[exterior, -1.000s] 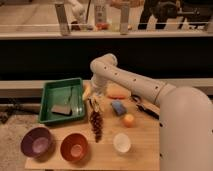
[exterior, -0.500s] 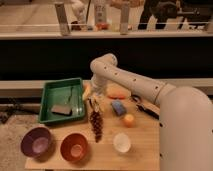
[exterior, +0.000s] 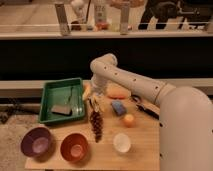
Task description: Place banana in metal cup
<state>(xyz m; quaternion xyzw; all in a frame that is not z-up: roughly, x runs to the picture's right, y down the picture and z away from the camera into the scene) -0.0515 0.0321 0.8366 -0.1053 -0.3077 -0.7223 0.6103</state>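
Note:
The banana [exterior: 87, 92] is a small pale yellow piece lying on the wooden table [exterior: 145, 150], just right of the green tray [exterior: 47, 95]. My white arm reaches in from the right, bends at the elbow and points down. My gripper [exterior: 95, 104] hangs low over the table, right beside the banana on its right and slightly nearer the front. I cannot make out a metal cup for certain. A pale, shiny shape [exterior: 76, 102] lies inside the tray at its right side.
A dark grey block [exterior: 62, 110] lies in the tray. A dark red grape bunch [exterior: 95, 125] lies below the gripper. A purple bowl [exterior: 36, 142], an orange bowl [exterior: 75, 146] and a white cup [exterior: 121, 142] stand along the front. An orange ball [exterior: 129, 120], a blue piece [exterior: 118, 107] and an orange carrot-like piece [exterior: 118, 92] lie to the right.

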